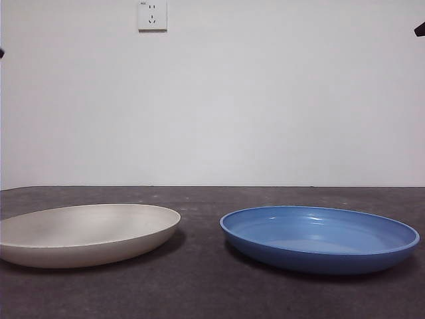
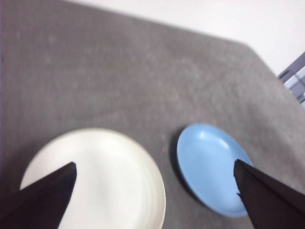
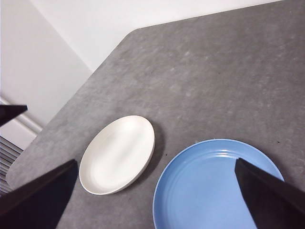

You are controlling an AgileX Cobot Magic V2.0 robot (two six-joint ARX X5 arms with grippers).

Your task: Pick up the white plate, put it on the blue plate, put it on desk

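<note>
**Two empty plates side by side on the desk, both arms high above**

The white plate [image 1: 86, 234] and the blue plate [image 1: 320, 238] both lie flat on the desk [image 1: 199, 286], each with its hollow side up, and both hold nothing. Between them is a strip of bare tabletop — they are near each other but do not touch.

The white plate is wide, shallow and round, cream in colour with a matte surface; the left wrist view shows faint rings inside it [image 2: 102, 183]. The blue plate is about the same size, glossy, medium blue, with a raised rim and soft ridges inside the bowl [image 3: 217, 191]. Being round, the plates have no long axis; they only look oval because the front camera is so low.

The left gripper [image 2: 155, 200] hangs above the desk, on the white plate's side, with the blue plate [image 2: 209, 167] further away to the right. Its two jaws stand wide apart and hold nothing. The right gripper [image 3: 157, 198] is also well above the desk, over the blue plate, with the white plate [image 3: 119, 153] further away — its jaws are spread wide too, with nothing between them.

On the wall behind the desk there is a white socket [image 1: 152, 14].
</note>
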